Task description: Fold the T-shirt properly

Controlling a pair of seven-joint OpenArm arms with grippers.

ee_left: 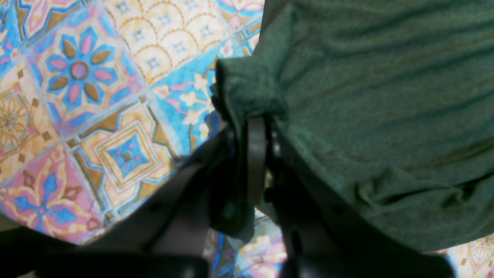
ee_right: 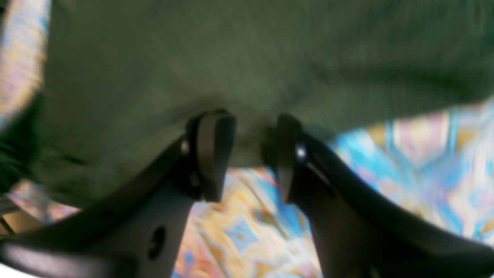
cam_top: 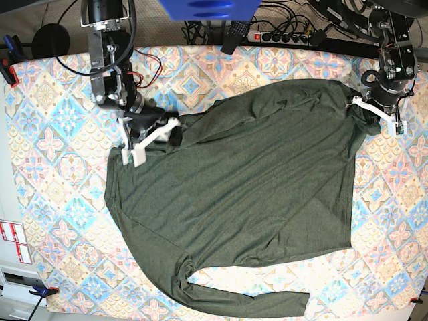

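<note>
**Mia:** When you look at the table with the colorful tablecloth (cam_top: 53,120), where is the T-shirt (cam_top: 247,180)?

**Ben:** It lies spread out in the middle, mostly flat. One long sleeve (cam_top: 247,299) sticks out along the bottom. No real fold is made yet, so nearly all the folding is left, I think.

**Mia:** What about the grippers?

**Ben:** Left gripper (ee_left: 256,123) is pinched tight on a bunched bit of the shirt's edge. Right gripper (ee_right: 247,154) has its jaws apart at another edge, holding nothing
</note>
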